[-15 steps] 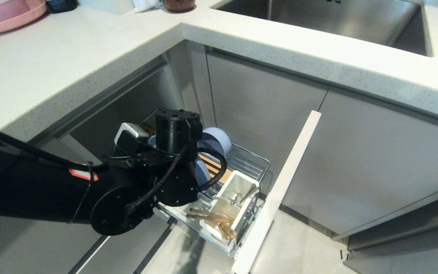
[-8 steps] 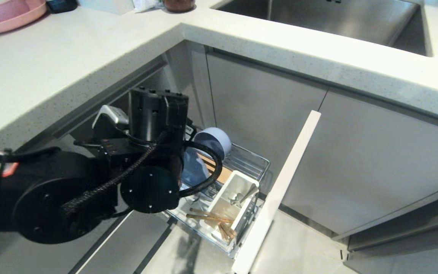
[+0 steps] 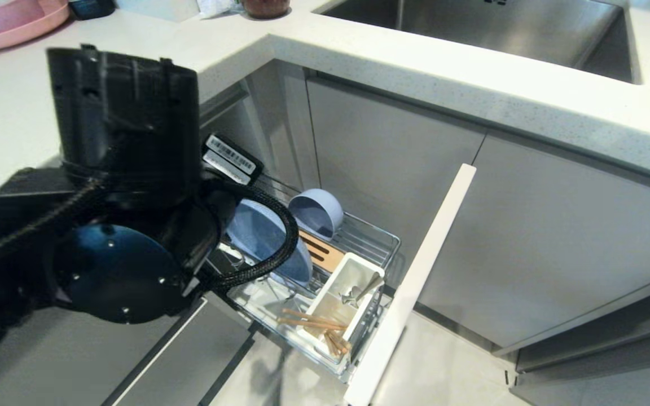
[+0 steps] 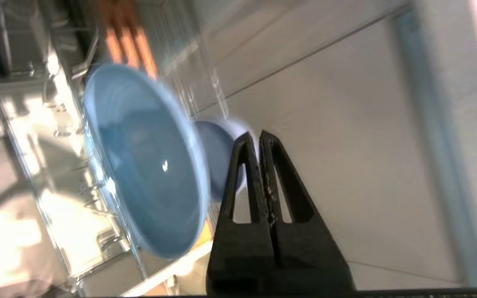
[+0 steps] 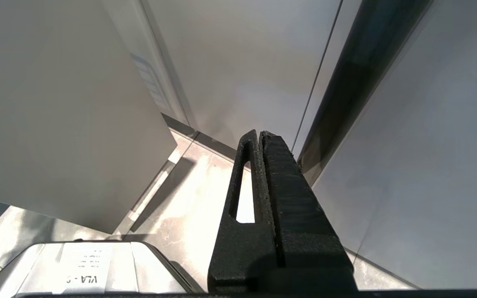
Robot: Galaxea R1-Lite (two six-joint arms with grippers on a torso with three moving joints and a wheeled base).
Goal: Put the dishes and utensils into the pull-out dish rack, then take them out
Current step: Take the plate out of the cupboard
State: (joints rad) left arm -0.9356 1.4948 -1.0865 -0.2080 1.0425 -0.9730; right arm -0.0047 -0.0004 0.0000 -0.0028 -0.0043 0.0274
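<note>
Left tool (image 4: 258, 138) clenched, empty, above rack, apart from dishes. Blue plate (image 3: 268, 239) on edge in pull-out dish rack (image 3: 378, 239); blue bowl (image 3: 316, 211) behind it. Spoon (image 3: 359, 292), chopsticks (image 3: 311, 322) in caddy (image 3: 353, 268). Right tool (image 5: 260, 138) clenched, parked near floor.

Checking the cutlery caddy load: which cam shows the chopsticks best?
Head view. The chopsticks lie in plain sight in the white caddy at the rack's front. Left wrist view shows mainly the blue plate and bowl; right wrist view shows cabinet panels and floor.
</note>
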